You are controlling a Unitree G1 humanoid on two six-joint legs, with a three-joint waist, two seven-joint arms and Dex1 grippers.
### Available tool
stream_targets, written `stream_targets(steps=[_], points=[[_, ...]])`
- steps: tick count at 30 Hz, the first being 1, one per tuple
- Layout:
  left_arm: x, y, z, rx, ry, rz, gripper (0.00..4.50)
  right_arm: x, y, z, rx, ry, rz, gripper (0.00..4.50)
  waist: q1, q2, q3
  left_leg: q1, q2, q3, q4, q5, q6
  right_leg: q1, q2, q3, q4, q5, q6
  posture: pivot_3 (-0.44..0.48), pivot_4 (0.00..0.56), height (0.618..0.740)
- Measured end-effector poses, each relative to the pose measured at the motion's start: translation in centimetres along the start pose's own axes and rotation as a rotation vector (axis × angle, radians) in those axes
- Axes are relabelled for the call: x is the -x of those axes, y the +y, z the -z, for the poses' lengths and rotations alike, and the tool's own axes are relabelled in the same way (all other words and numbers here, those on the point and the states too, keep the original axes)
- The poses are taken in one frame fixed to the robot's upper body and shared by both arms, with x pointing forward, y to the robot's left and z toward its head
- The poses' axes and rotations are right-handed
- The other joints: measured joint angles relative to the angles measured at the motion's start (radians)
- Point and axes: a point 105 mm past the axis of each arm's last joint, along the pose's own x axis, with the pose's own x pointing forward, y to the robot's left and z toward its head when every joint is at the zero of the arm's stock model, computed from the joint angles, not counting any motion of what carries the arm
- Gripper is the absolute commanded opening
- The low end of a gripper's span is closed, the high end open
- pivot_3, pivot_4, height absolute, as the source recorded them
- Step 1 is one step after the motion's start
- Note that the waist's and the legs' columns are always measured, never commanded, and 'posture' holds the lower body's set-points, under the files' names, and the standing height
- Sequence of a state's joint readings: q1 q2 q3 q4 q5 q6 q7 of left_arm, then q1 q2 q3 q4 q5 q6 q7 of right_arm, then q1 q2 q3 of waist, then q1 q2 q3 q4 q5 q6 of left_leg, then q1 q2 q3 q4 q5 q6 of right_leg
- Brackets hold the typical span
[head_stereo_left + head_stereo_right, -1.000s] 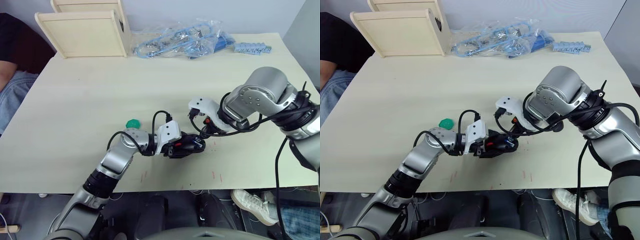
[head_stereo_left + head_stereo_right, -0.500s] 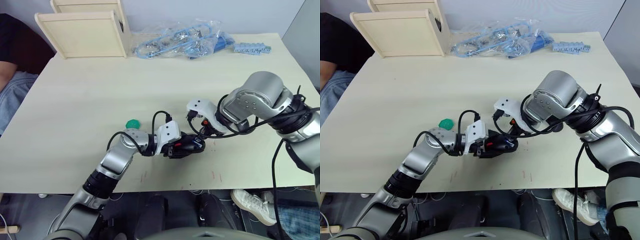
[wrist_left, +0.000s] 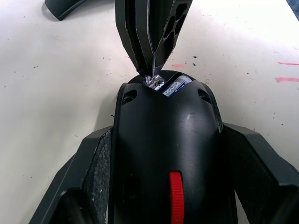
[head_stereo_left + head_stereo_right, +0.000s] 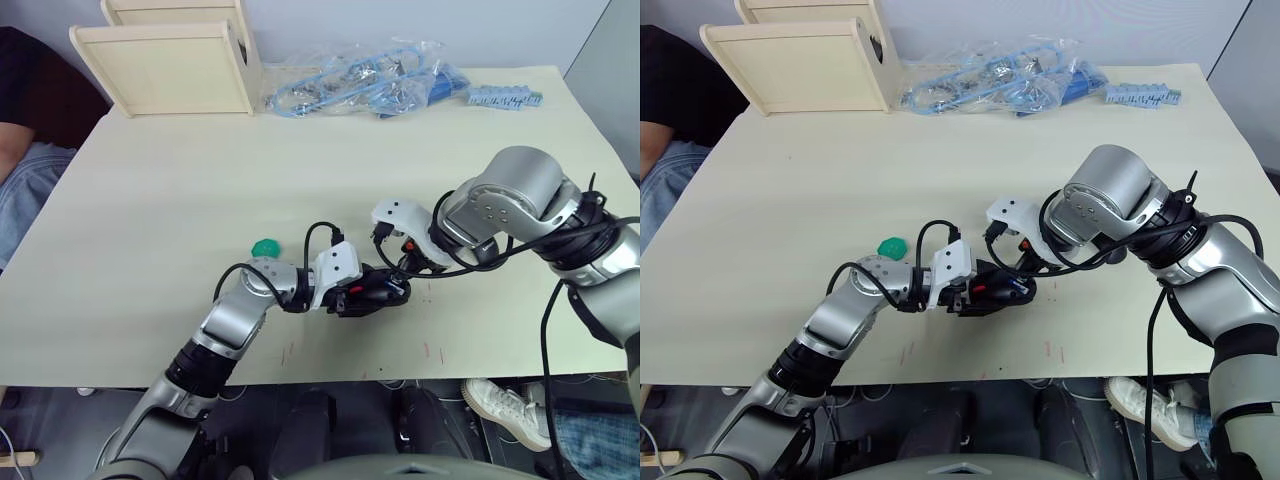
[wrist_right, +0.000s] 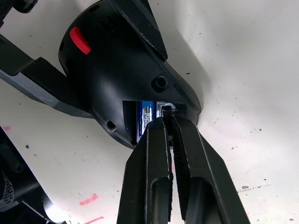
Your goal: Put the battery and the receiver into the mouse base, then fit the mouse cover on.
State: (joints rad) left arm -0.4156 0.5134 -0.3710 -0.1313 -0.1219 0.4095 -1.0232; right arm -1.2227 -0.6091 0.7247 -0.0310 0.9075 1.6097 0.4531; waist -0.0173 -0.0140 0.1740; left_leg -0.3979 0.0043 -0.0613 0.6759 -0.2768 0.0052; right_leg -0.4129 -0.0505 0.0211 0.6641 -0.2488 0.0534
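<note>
Right wrist view: receiver-seating step, right gripper (image 5: 168, 122) pinched on small metal receiver (image 5: 167, 110) inside left-gripper-clamped (image 3: 163, 196) black oval mouse base (image 5: 122, 79), beside blue-ended battery (image 5: 144, 120); next, press home, release.

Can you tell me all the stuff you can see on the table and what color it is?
mouse base: one, black with a red wheel, near the table's front edge, held between the left claw's fingers
battery: one, blue and white, inside the mouse base's open compartment
mouse cover: one, black, lying on the table apart from the base
small green thing: one, green, left of the mouse base
plastic bags: a pile, clear with blue parts, far side
wooden box: one, pale wood, far left corner
table: one, cream
left claw: black, gripping the mouse base
right claw: black, tips shut at the compartment
</note>
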Motion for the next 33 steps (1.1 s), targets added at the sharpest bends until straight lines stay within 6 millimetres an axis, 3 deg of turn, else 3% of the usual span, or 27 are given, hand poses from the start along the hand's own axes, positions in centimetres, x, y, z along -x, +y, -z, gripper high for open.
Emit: stream_targets(steps=[20,23,24,26,30,33], points=[[0.0,-0.1,0.0,0.001,0.000,0.000,2.95,-0.4,0.1,0.3,0.016,0.002,0.009,0.00,0.000,0.000,0.000,0.000,0.000,0.000,-0.001,0.000,0.000,0.000,0.000,0.000,-0.001,0.000,0.000,0.000,0.150,0.740],[0.0,-0.1,0.0,0.001,0.000,0.000,2.94,-0.5,0.3,0.6,0.015,0.008,0.001,1.01,0.000,0.000,0.000,0.000,0.000,0.000,-0.001,0.000,0.000,0.000,0.000,0.000,-0.001,0.000,0.000,0.000,0.150,0.740],[0.0,-0.1,0.0,0.003,0.000,-0.001,2.94,-0.5,0.4,0.6,0.021,0.006,-0.005,1.66,0.000,0.000,0.000,0.001,0.000,0.000,-0.001,0.000,0.000,0.000,0.000,0.000,-0.001,0.000,0.000,0.000,0.150,0.740],[0.0,-0.1,0.0,0.003,0.001,-0.001,2.94,-0.4,0.2,0.7,0.022,0.007,0.008,2.42,0.000,0.000,0.000,0.001,0.000,-0.001,-0.001,0.000,0.000,0.000,0.000,0.000,-0.001,0.000,0.000,0.000,0.150,0.740],[-0.1,-0.1,-0.1,0.002,-0.003,0.001,2.94,0.3,-0.3,1.7,-0.003,0.016,0.008,2.42,0.001,0.001,0.000,0.000,0.000,-0.001,-0.001,0.000,0.000,0.000,0.000,0.000,-0.001,0.000,0.000,0.000,0.150,0.740],[-0.1,-0.1,-0.1,0.003,-0.004,0.001,2.94,2.4,-0.8,2.3,-0.013,-0.026,0.024,2.42,0.002,0.001,0.000,0.000,0.000,-0.001,-0.002,0.000,0.000,0.000,0.000,0.000,-0.002,0.000,0.000,0.000,0.150,0.740]])
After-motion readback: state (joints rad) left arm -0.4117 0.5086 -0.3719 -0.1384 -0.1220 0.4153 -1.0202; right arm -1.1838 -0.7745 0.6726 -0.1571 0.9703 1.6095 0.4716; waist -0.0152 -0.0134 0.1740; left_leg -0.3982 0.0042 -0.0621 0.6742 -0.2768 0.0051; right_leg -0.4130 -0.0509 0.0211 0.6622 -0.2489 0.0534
